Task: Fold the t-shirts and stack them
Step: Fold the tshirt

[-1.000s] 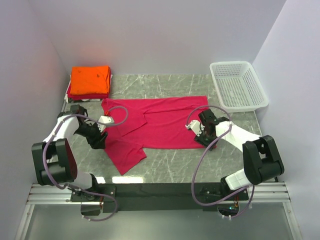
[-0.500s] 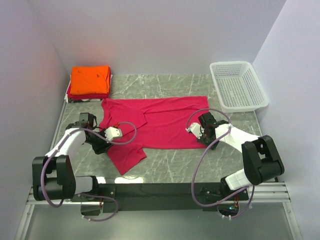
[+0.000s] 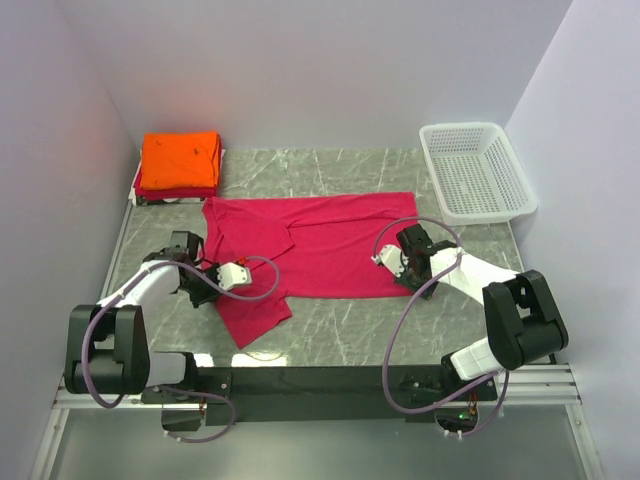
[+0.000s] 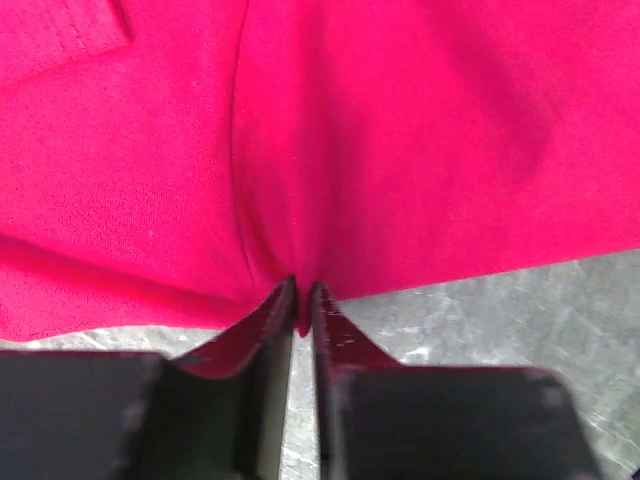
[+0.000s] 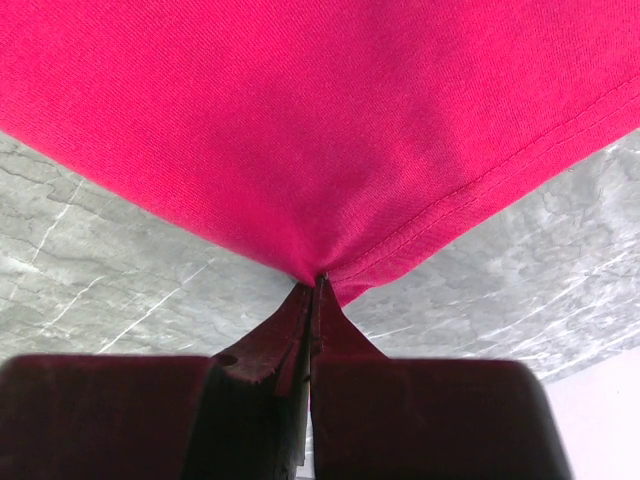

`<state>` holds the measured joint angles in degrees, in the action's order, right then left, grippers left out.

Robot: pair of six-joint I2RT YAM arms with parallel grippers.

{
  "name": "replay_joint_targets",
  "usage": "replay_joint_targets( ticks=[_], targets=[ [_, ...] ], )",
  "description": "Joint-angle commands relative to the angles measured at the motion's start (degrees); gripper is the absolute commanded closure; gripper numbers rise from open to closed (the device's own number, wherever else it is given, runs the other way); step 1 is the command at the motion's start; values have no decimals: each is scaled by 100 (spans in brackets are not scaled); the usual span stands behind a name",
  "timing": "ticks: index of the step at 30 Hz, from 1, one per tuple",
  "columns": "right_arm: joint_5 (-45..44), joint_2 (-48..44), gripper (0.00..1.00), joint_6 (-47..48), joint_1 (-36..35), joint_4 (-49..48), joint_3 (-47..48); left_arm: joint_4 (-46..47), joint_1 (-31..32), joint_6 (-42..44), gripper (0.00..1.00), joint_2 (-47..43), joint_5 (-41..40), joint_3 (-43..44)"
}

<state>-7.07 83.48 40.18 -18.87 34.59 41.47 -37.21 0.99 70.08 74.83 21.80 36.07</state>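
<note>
A crimson-pink t-shirt (image 3: 320, 245) lies spread flat across the middle of the table, one sleeve pointing toward the near edge. My left gripper (image 3: 215, 283) sits low at the shirt's left side and is shut on a pinch of its edge (image 4: 298, 300). At the near right corner of the shirt my right gripper (image 3: 405, 268) is shut on the hemmed corner (image 5: 325, 272). An orange t-shirt (image 3: 180, 158), folded, tops a red folded one (image 3: 176, 189) in a stack at the back left.
A white mesh basket (image 3: 477, 172) stands at the back right against the wall. White walls close in the table on three sides. Grey marble table surface (image 3: 340, 335) shows in front of the shirt.
My left gripper moved down along the shirt's left edge toward the sleeve and closed on the cloth. My right gripper closed on the near right corner and stayed put.
</note>
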Motion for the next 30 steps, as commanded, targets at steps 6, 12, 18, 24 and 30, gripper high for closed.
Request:
replay_joint_targets(
  ticks=[6,12,18,24,30],
  targets=[
    [30,-490,100,130,-11,144,-140,-883,41,277,99,-502,-1,-75],
    [39,-1228,100,331,103,601,-192,-1657,-91,330,99,-1092,228,250],
    [74,-1177,100,561,393,672,141,-2237,-530,453,99,-804,500,917],
    [162,-632,100,692,569,628,826,-2186,-750,304,99,-145,676,1673],
    [189,246,100,824,745,646,1757,-1957,-776,-73,99,575,808,2341]
  ],
)
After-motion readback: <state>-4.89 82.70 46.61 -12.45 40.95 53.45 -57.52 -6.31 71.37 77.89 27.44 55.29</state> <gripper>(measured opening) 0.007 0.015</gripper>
